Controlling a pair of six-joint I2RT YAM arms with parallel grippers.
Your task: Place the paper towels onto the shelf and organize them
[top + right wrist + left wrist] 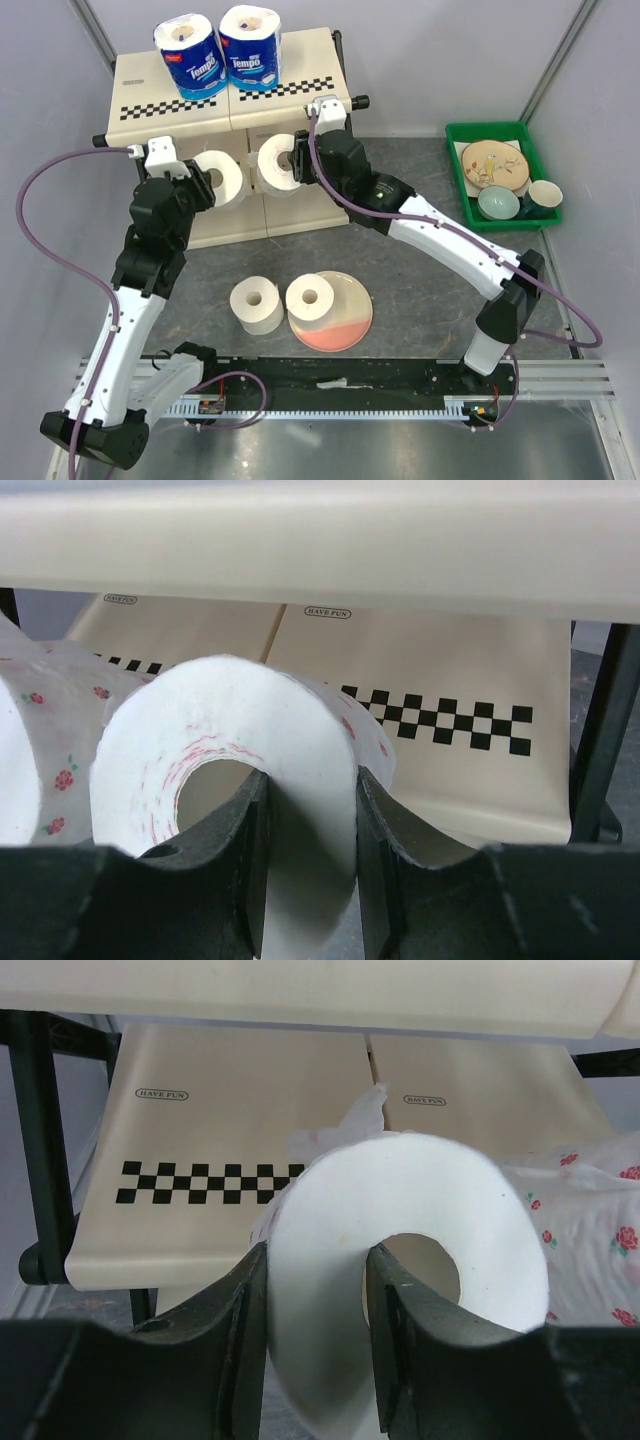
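Top cam: my left claw is pinching a bare roll by its wall and my right claw is pinching a second roll the same way. The two rolls are hanging side by side right at the shelf front. Two wrapped rolls are sitting on top, beyond both claws.

Left wrist cam: the bare roll is poking up between the fingers, shelf lying just ahead.

Right wrist cam: second roll is getting squeezed, shelf ahead and right.
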